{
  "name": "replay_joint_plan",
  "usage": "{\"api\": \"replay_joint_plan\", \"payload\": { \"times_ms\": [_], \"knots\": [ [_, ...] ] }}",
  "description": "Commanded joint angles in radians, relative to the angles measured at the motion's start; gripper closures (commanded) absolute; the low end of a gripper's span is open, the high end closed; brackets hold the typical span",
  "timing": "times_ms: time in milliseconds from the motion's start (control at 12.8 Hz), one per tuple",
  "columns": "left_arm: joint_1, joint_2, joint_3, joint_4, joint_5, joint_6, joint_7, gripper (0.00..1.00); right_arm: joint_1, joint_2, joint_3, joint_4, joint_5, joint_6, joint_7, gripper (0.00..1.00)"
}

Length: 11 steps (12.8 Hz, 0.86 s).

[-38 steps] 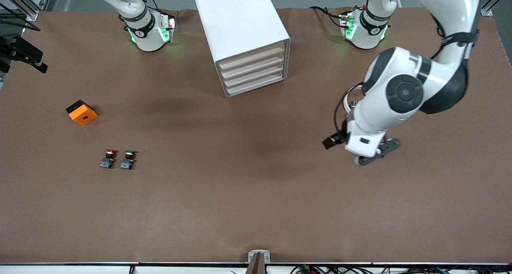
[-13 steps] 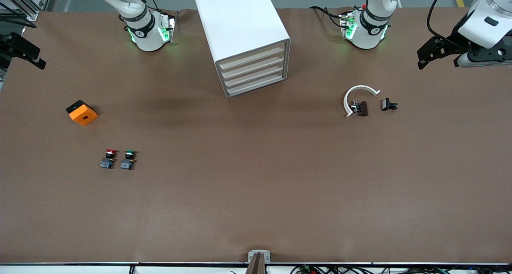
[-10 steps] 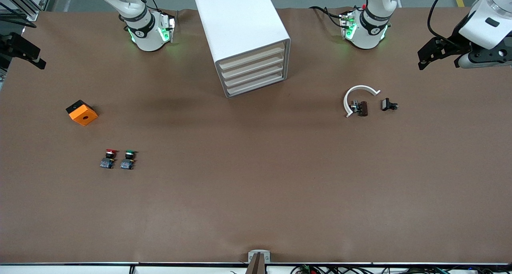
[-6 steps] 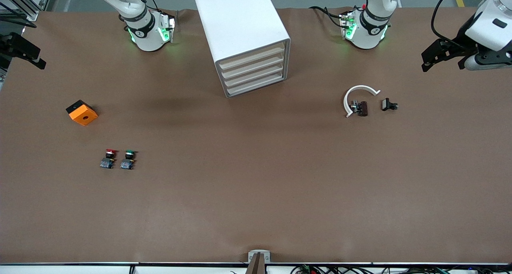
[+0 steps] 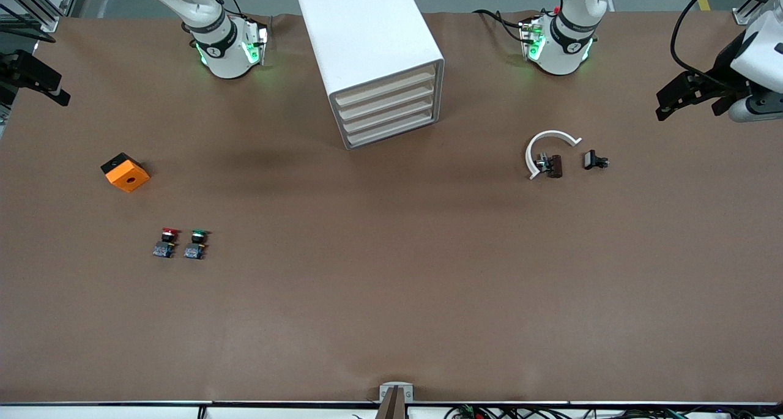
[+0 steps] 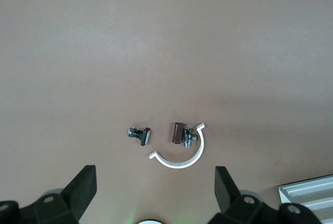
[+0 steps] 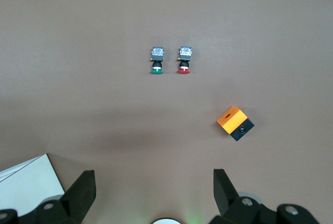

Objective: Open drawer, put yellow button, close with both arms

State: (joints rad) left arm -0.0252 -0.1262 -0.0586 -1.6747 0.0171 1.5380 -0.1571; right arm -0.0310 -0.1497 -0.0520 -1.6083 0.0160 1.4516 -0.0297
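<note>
A brown table holds a white cabinet (image 5: 373, 58) whose top drawer (image 5: 384, 87) is shut, no yellow button visible (only red and green ones); left gripper (image 5: 703, 98) and right gripper (image 7: 153, 190) hover high, jaws apart, task seemingly unstarted or finished.

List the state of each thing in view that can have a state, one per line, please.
Uppermost cream-fronted drawer of the tall white cabinet: shut.
Three lower drawers: shut.
Left gripper: jaws open, empty, over bare table.
Right gripper: jaws open, empty.
Yellow button: not visible.
</note>
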Motion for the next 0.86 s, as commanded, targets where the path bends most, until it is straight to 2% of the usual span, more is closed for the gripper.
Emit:
{"api": "replay_joint_plan", "payload": {
  "times_ms": [0,781],
  "knots": [
    [0.001,0.013,-0.001,0.033,0.004,-0.029,0.004,0.0,-0.015,-0.014,0.006,-0.009,0.013,-0.016,0.013,0.0],
    [-0.004,0.017,-0.003,0.03,-0.003,-0.032,-0.035,0.0,-0.013,-0.013,0.009,-0.002,0.002,-0.028,0.016,0.0]
  ]
}}
